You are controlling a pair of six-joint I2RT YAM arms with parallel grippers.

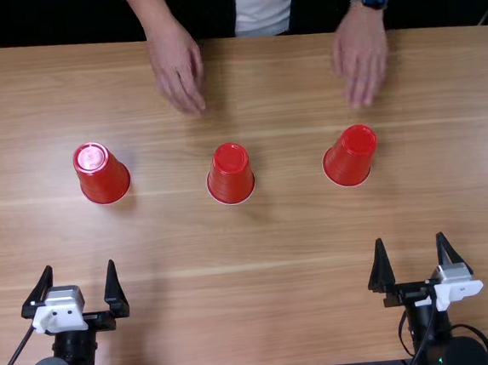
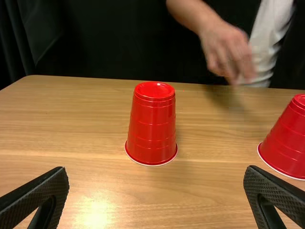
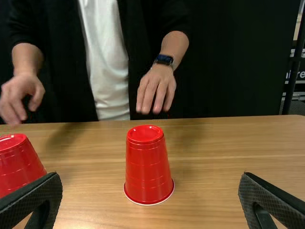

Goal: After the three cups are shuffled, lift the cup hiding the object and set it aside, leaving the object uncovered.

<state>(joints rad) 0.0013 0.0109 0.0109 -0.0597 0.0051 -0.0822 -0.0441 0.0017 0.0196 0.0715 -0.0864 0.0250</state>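
Note:
Three red cups stand upside down in a row across the table: the left cup [image 1: 100, 174] [image 2: 151, 125], the middle cup [image 1: 230, 174] [image 2: 286, 139] [image 3: 15, 162] and the right cup [image 1: 350, 156] [image 3: 147, 165]. A person's two hands [image 1: 176, 64] [image 1: 361, 54] hover above the far side of the table, touching no cup. My left gripper [image 1: 75, 289] [image 2: 157, 202] is open near the front edge, in line with the left cup. My right gripper [image 1: 411, 259] [image 3: 152, 202] is open near the front edge, in line with the right cup. No ball is visible.
The wooden table [image 1: 259, 258] lies bare between the cups and the grippers. The person sits across the far edge against a dark backdrop.

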